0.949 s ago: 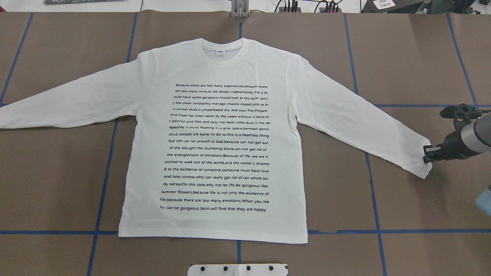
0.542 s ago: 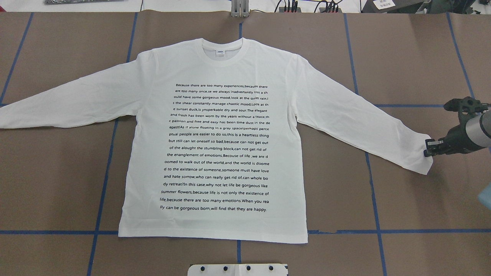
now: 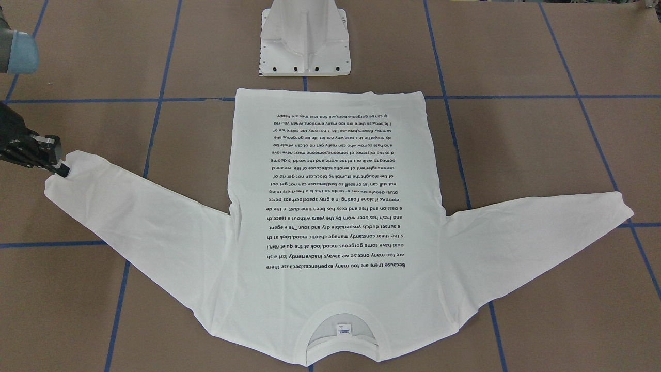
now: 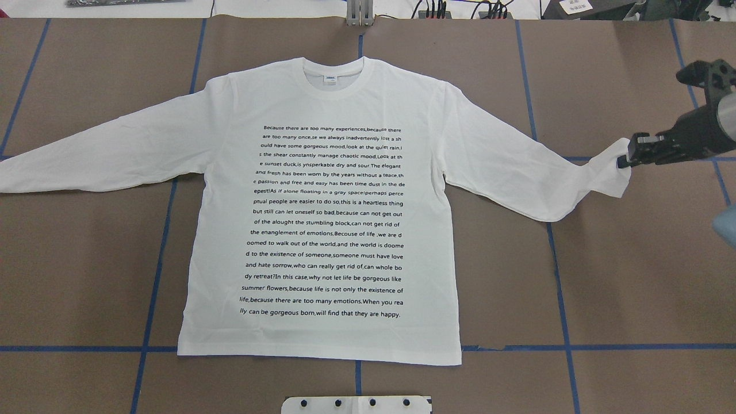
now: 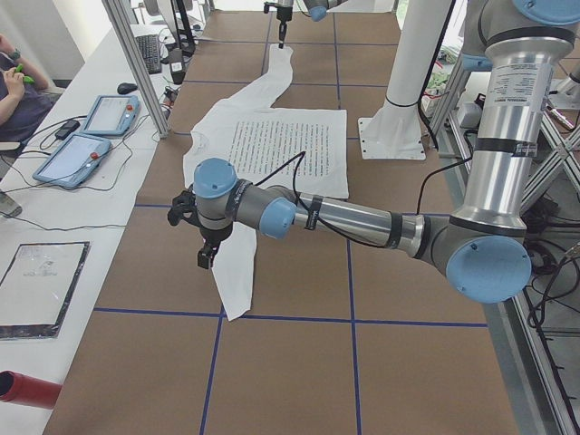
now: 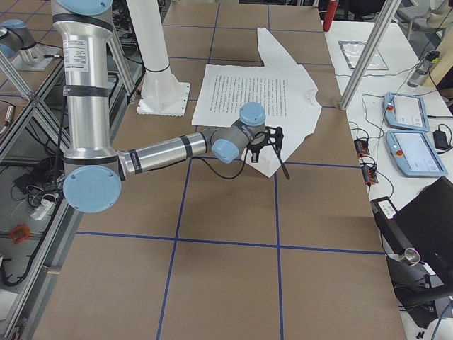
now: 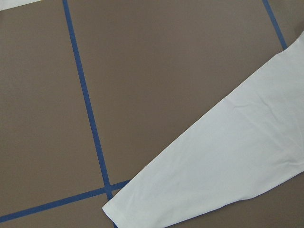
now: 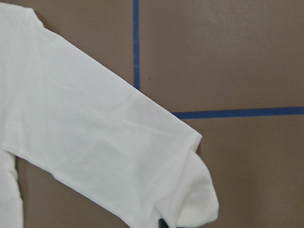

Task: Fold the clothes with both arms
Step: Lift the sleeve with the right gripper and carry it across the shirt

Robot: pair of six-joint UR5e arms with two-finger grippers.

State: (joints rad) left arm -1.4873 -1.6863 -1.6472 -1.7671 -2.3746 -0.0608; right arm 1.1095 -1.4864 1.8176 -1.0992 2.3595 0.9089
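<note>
My right pincer [image 4: 624, 160] clamps the shirt's [image 4: 322, 230] cuff [image 4: 610, 173]. My left pincer [image 5: 207, 258] hangs near the other sleeve [image 5: 237, 283]. It is open.

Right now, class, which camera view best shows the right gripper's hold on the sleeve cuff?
Overhead exterior: the right gripper pinches the sleeve cuff in plain sight. Front-facing shows it at the frame's edge; the right wrist view shows mostly sleeve.

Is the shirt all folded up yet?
Not yet. The T-shirt lies spread flat, print up; only one cuff is pinched by the right gripper.
</note>
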